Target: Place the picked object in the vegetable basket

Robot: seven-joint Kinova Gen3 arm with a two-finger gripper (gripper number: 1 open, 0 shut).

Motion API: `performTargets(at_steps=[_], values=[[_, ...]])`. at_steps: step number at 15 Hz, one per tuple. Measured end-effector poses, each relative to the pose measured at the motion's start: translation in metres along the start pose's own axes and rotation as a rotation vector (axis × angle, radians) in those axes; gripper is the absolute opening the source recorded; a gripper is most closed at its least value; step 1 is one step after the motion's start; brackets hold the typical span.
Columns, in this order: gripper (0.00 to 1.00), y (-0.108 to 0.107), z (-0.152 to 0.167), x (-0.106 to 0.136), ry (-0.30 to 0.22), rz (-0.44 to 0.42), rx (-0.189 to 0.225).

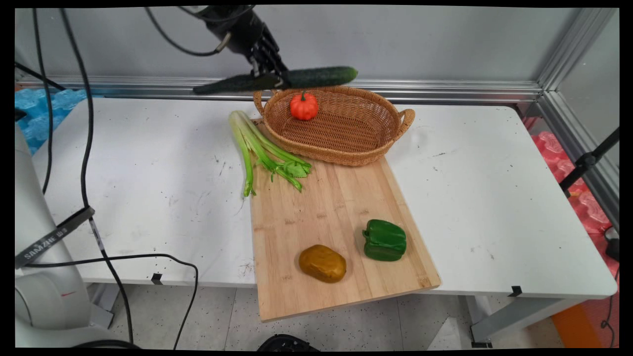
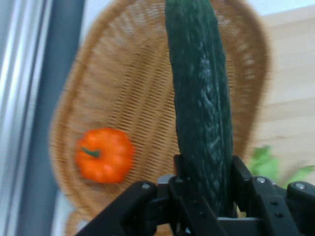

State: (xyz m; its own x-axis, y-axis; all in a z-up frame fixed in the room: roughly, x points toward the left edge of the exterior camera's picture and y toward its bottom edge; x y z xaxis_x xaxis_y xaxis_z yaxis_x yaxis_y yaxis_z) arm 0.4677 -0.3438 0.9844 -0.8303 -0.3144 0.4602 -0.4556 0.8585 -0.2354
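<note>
In the main view, the tool (image 1: 269,74) at the top centre of the frame is clamped on a cucumber (image 1: 277,80), held level in the air above the far rim of the basket (image 1: 346,143). A small pumpkin (image 1: 303,106) sits inside it. Celery (image 1: 262,151), a potato (image 1: 322,263) and a pepper (image 1: 384,240) lie on the cutting board (image 1: 331,217).

In the hand view, the cucumber (image 2: 202,108) rises from between the fingers (image 2: 243,179) over the basket (image 2: 128,88), with the pumpkin (image 2: 104,155) at lower left.
</note>
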Motion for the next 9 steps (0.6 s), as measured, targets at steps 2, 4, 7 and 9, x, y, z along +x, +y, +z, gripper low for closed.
performTargets(at_steps=[2, 4, 7, 9], values=[[0.00, -0.019, 0.007, 0.006, -0.006, 0.022, 0.028], [0.00, -0.037, 0.017, 0.013, -0.009, 0.050, 0.046], [0.00, -0.056, 0.032, 0.020, -0.012, 0.094, 0.059], [0.00, -0.067, 0.042, 0.025, -0.016, 0.127, 0.063]])
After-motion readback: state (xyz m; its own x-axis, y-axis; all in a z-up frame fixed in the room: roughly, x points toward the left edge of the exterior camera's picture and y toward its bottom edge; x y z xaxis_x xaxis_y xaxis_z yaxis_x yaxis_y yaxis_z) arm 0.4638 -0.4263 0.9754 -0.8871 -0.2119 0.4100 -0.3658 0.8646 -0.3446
